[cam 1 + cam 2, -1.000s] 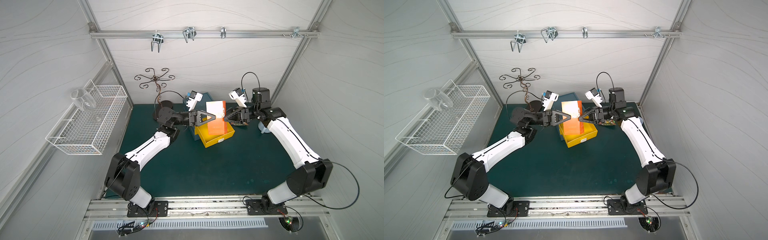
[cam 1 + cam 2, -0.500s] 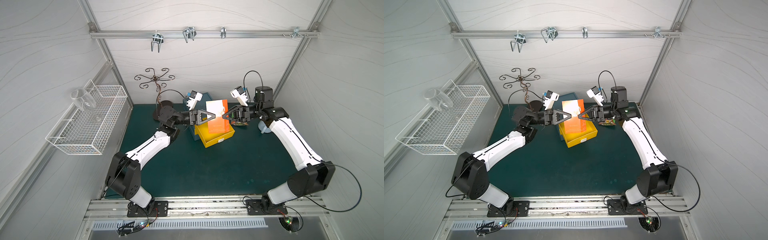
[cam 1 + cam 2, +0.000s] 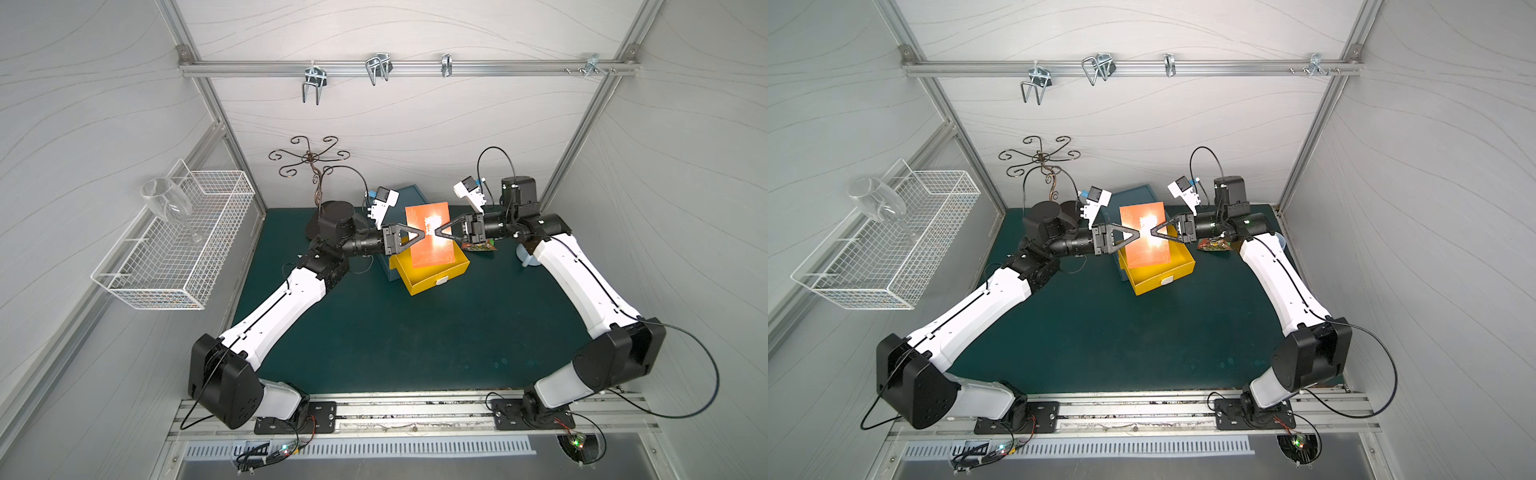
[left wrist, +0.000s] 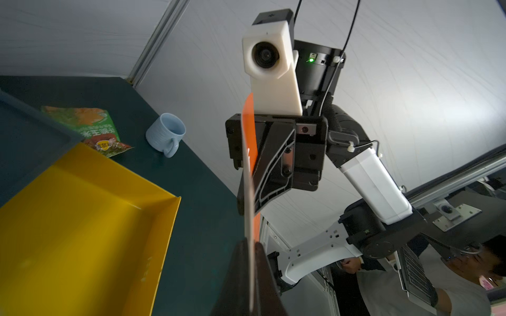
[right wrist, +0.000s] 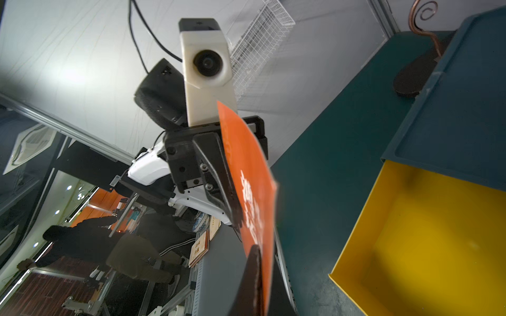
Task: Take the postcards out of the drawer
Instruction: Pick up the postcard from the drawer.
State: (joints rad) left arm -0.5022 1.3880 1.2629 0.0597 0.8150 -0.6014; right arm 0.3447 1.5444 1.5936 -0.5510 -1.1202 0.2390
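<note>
Glare is whiting out the orange postcard (image 3: 432, 255) in both top views — the right wrist view is showing its white characters (image 5: 253, 202). Left gripper (image 3: 422, 235) and right gripper (image 3: 436, 232) are pinching it between them, above the drawer (image 3: 430, 280) — the right was spread earlier.

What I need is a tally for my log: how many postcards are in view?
1: the orange postcard, held above the yellow drawer between the left gripper and right gripper. Others may be stacked behind it.

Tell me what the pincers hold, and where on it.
The orange postcard: left pincer grips across one long edge, right pincer across the opposite edge, tips nearly meeting at its middle.
</note>
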